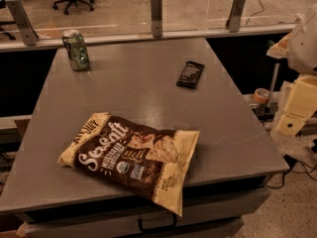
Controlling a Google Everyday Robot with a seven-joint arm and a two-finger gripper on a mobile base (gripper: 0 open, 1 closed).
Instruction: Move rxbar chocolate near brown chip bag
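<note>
The rxbar chocolate (190,74) is a small flat black wrapper with pale text. It lies on the grey table (138,83) towards the back right. The brown chip bag (132,155) is large and dark brown with cream-yellow ends and white script. It lies flat at the front of the table, and its lower end hangs over the front edge. My gripper (293,114) shows as pale cream blocks at the right edge of the view. It is off the table's right side, well away from both the bar and the bag, and it holds nothing that I can see.
A green can (76,50) stands upright at the table's back left corner. A low glass barrier with metal posts (156,14) runs along the back edge. A roll of tape (261,95) and cables lie beyond the table's right side.
</note>
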